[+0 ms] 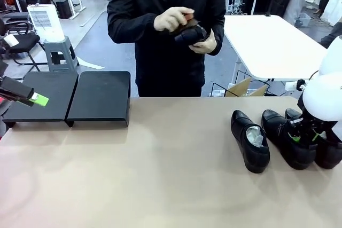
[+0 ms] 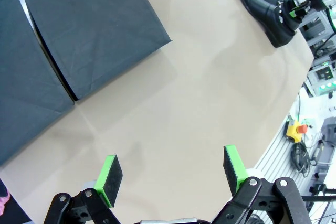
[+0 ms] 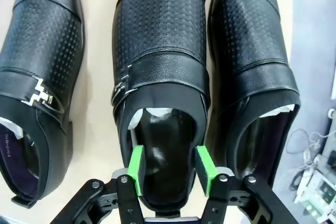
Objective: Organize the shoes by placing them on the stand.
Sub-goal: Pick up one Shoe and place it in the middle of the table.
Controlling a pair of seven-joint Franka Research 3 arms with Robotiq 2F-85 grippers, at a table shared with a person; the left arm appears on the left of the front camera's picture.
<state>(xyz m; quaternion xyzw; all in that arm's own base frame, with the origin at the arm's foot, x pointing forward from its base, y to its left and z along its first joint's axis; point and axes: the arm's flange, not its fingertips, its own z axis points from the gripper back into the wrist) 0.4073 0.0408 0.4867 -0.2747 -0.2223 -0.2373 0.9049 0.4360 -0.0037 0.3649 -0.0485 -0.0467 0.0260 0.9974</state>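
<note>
Three glossy black shoes lie at the table's right: one (image 1: 250,141) apart to the left, a middle one (image 1: 286,141) and one at the far right (image 1: 327,153). My right gripper (image 1: 299,136) is down on the middle shoe (image 3: 160,51). Its green pads (image 3: 136,169) press both sides of the heel opening, so my right gripper (image 3: 170,170) is shut on it; the shoe rests on the table. Across the table a person holds another shoe (image 1: 191,34) in one hand and a brush in the other. The black stand (image 1: 99,97) sits at the far left, nothing on it. My left gripper (image 1: 35,99) hangs open over the stand's left part, seen wide open (image 2: 170,174) above bare table.
The stand (image 2: 94,24) shows as two flat panels side by side. A white table (image 1: 272,41) and a cardboard box (image 1: 243,86) stand behind at the right. A grey stool (image 1: 57,52) with a white appliance is at the back left. The table's far edge runs straight.
</note>
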